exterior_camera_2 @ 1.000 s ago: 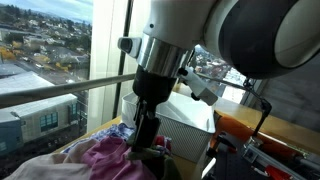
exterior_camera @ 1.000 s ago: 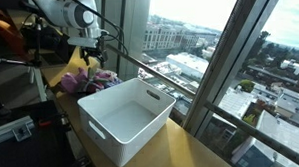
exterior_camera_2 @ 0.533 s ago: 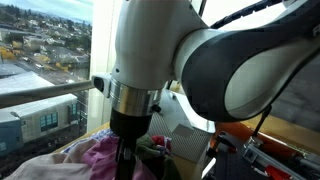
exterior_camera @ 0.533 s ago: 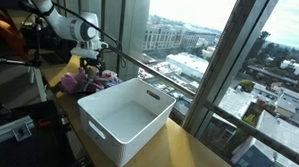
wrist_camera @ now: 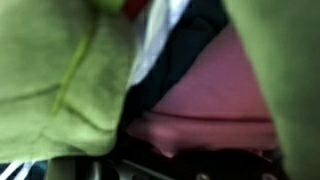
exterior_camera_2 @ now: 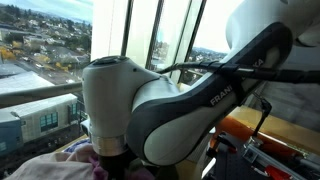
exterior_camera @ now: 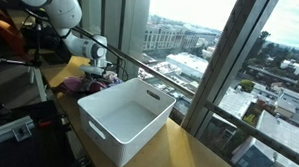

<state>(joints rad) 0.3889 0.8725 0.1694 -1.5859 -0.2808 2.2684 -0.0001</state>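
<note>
Clothes pile lies on the wooden table by the window, just beside the far end of the white plastic bin. Gripper stands at the top of the pile, jaws spread wide, gripping nothing. Wrist view is blurred and very close: green cloth, dark cloth and pink cloth lie directly before the jaws; contact cannot be told

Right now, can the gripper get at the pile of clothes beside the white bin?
Probably yes: the gripper hangs just over the pile of clothes, nothing between, and green fabric fills much of the wrist view.
</note>
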